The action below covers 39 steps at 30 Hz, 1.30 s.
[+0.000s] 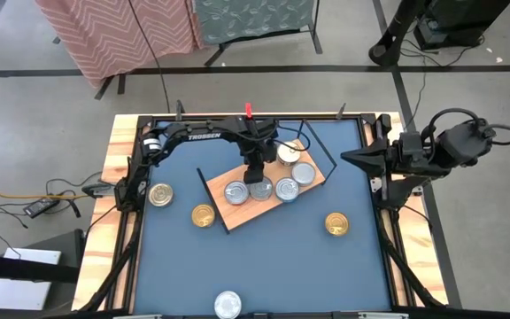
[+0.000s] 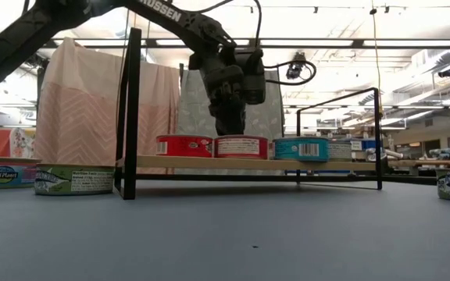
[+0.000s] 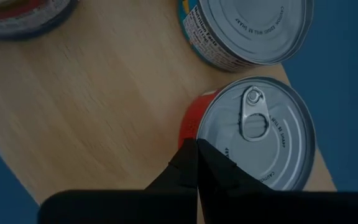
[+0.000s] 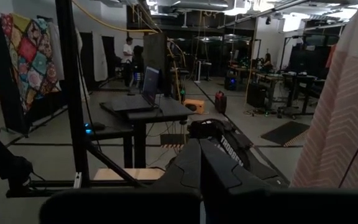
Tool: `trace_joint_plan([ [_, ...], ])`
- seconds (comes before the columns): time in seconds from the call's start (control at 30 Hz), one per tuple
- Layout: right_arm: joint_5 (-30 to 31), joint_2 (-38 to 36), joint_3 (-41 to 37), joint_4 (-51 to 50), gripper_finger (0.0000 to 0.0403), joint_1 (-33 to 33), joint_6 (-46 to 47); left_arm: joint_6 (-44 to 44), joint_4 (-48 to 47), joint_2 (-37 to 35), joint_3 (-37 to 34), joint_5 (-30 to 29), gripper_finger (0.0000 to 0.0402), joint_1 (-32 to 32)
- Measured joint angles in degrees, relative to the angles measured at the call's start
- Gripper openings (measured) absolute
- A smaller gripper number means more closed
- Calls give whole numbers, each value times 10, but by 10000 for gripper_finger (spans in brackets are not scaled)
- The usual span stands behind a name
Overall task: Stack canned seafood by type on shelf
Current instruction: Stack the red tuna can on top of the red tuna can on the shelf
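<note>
The canned seafood is pressed at one red-sided tin (image 3: 253, 134) by the left gripper (image 3: 197, 163), fingers closed together and empty, apparently to nudge it into line on the shelf (image 1: 237, 213). Other silver-lidded tins (image 1: 287, 188) are ranged beside it, gold ones (image 1: 336, 224) are scattered on the table, and the right gripper (image 1: 351, 159), likewise closed, is parked at the right edge.

Five cans (image 1: 262, 189) on the shelf (image 1: 240, 213), four more scattered on the table (image 1: 273, 266).

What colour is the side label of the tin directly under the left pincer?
Red, on the silver-lidded tin on the shelf; left wrist view shows it best.
</note>
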Motion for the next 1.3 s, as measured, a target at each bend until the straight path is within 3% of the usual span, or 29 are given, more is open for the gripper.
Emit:
trace_joint_plan([
  [0.73,-2,4,0,0,6,13,4,-33,30,11,-10,10,0,11],
  [1.0,-1,4,0,-1,6,12,4,-28,29,7,-9,-46,3,13],
  [1.2,-1,4,0,-1,6,12,4,-34,25,7,12,-122,26,19],
  [1.3,-1,4,0,-1,6,12,4,-34,16,7,27,-133,45,25],
])
